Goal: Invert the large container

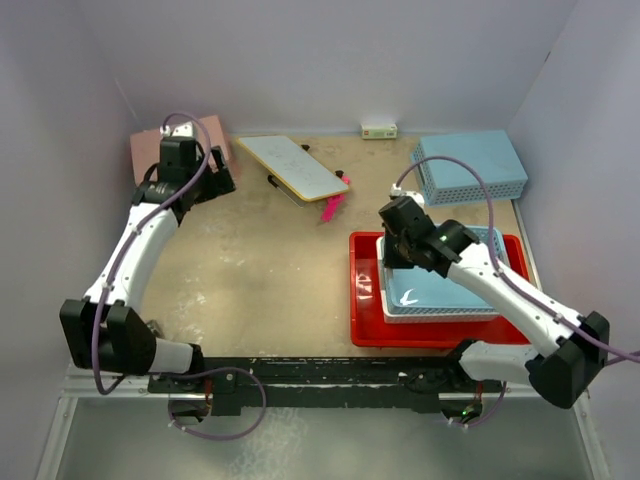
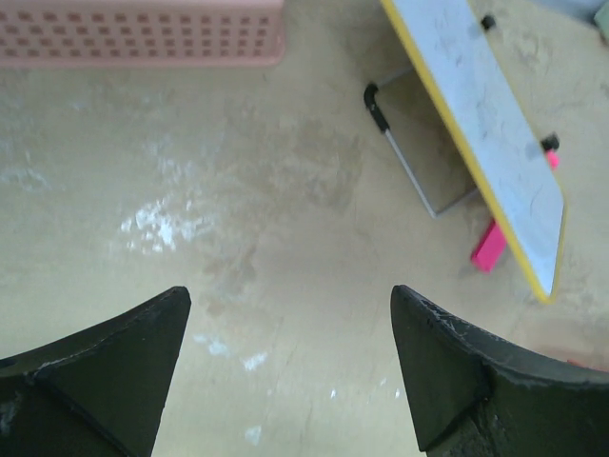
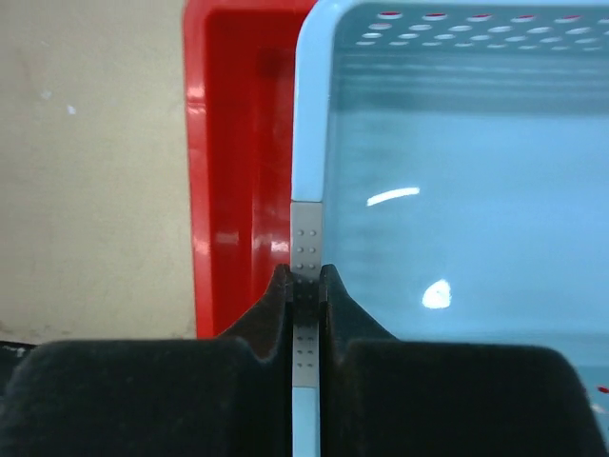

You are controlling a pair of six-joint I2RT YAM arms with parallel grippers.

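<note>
Closest to my right wrist camera, the right gripper (image 3: pixel 305 286) has its two black fingers pressed together on the thin rim of a light-blue basket (image 3: pixel 457 190), so that claw is clamped on the basket's wall, not on the thing I was asked to turn. The large container (image 3: pixel 238 143) shows as a glossy red strip along the left of that view, open side up, with the basket sitting inside it. From the top camera it lies flat in the lower right of the frame, and the basket covers most of its floor.

I judge this to be the clearing step: the red tray cannot be flipped while it carries a load. The next move calls for a straight lift, high enough for the basket's base to clear the red wall, then a carry toward the bare table in the middle of the top view. Only after that can a rim of the red tray be taken and rolled over.

My left gripper (image 2: pixel 288 295) hangs with its fingers spread wide and nothing between them, over bare table in the upper left of the top view. A pink basket (image 2: pixel 143 33) and a tilted whiteboard (image 2: pixel 485 124) lie beyond it.
</note>
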